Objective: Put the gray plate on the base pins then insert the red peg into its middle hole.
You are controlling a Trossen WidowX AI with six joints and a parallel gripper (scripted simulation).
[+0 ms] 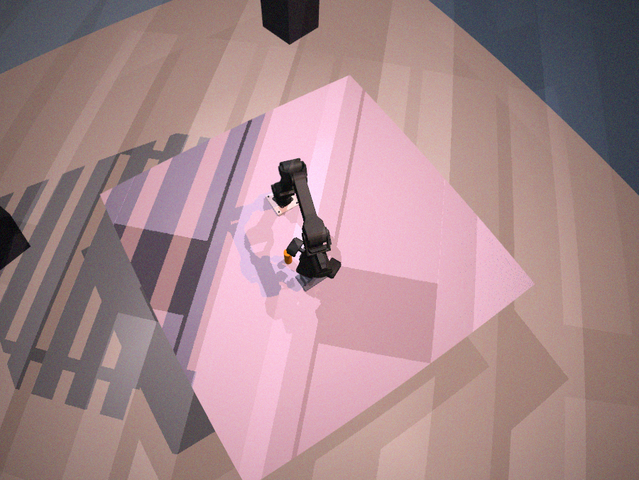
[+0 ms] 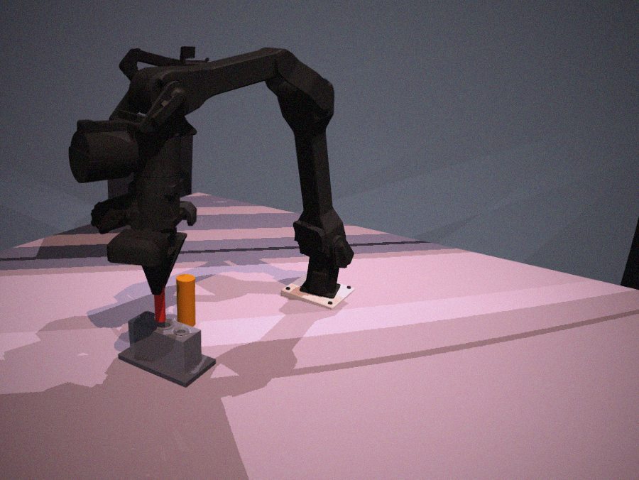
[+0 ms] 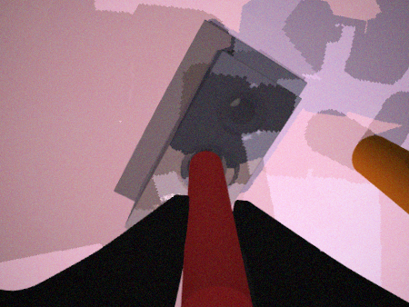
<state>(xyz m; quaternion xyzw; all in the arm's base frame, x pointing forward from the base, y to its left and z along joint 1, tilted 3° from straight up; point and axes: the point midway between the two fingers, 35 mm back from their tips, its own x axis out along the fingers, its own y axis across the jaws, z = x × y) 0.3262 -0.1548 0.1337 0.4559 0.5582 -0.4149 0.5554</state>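
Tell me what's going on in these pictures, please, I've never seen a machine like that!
That black machine is a robot arm. It bends like your own arm and stands on a small white plate. One picture looks down from above, one looks from the side, and one comes from near the robot's wrist, looking past its jaws. The jaws hold a red peg. Its lower end is at the middle hole of a gray block, though I can't tell how far in it is. The block rests on a pink surface. An orange cylinder stands upright nearby.
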